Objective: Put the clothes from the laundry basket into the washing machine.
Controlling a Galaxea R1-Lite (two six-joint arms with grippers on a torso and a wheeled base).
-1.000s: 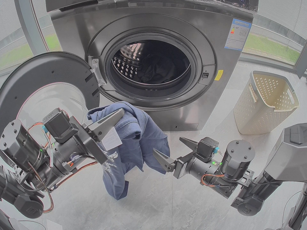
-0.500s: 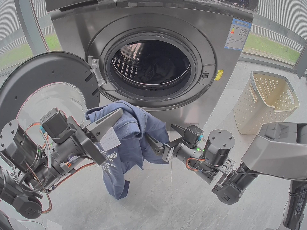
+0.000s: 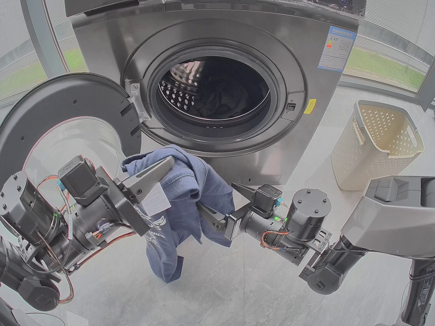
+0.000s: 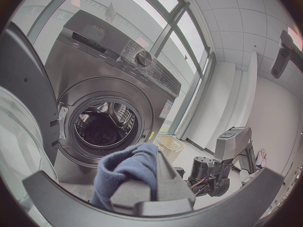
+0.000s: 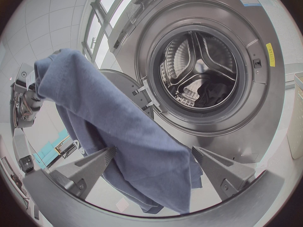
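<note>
A blue sweatshirt (image 3: 190, 191) hangs off the floor in front of the washing machine (image 3: 108, 46), with my left gripper (image 3: 154, 177) shut on its top fold. The same cloth bunches over that gripper (image 4: 154, 177) in the left wrist view. My right gripper (image 3: 217, 198) is open, its two fingers either side of the sweatshirt's hanging right edge (image 5: 120, 120). In the right wrist view the cloth drapes between the spread fingers (image 5: 94, 161). The drum (image 3: 213, 96) is open and dark clothes (image 3: 226, 98) lie inside. The cream laundry basket (image 3: 380, 146) stands at the right on the floor.
The round machine door (image 3: 59, 114) is swung open to the left, close behind my left arm. Pale tiled floor (image 3: 253, 286) lies below the hanging garment. Windows run behind the machine.
My right arm has moved left and a little forward, bringing its open fingers from clear of the sweatshirt to around its right edge. The left gripper has stayed nearly still with the garment.
</note>
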